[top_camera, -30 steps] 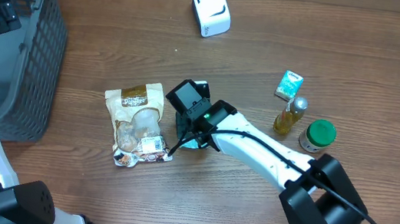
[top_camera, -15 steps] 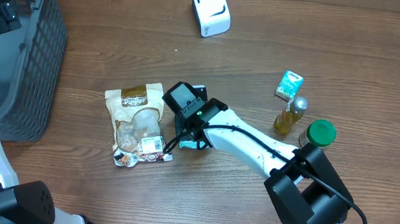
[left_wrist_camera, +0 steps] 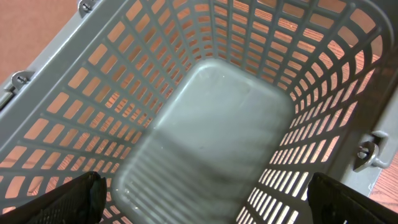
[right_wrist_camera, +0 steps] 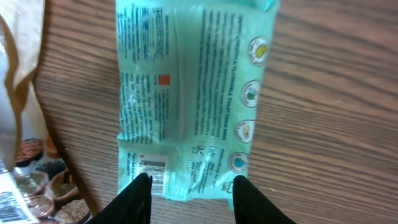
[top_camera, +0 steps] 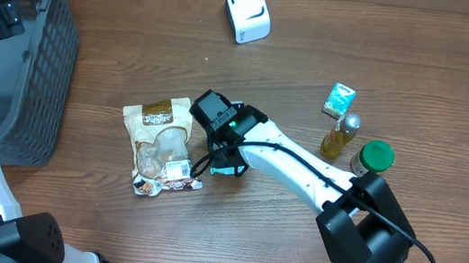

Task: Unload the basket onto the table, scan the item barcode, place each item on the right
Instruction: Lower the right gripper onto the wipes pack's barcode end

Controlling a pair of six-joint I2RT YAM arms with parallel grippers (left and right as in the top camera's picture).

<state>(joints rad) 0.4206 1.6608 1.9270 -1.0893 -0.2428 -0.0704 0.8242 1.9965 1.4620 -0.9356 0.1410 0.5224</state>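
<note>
Teal packet (right_wrist_camera: 193, 93) flat on table (top_camera: 460, 70), just beside snack bag (top_camera: 163, 145), at bag's 3 o'clock. Long axis runs 12 to 6 in right wrist view. Right gripper (right_wrist_camera: 191, 199) directly above, jaws part-spread, empty, straddling 6 o'clock end.

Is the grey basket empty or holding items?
Empty: the left wrist view looks straight into the basket and shows only its bare floor.

A brown wooden worktop (top_camera: 460, 70) carries a grey basket (top_camera: 45, 52) at its left edge and a white scanner (top_camera: 247, 10) near the far edge. A snack pouch (top_camera: 160, 144) lies mid-worktop with a teal packet (right_wrist_camera: 193, 99) flat just beside it. Toward the right edge stand a small carton (top_camera: 339, 100), an oil bottle (top_camera: 340, 136) and a green-lidded jar (top_camera: 373, 159).
</note>
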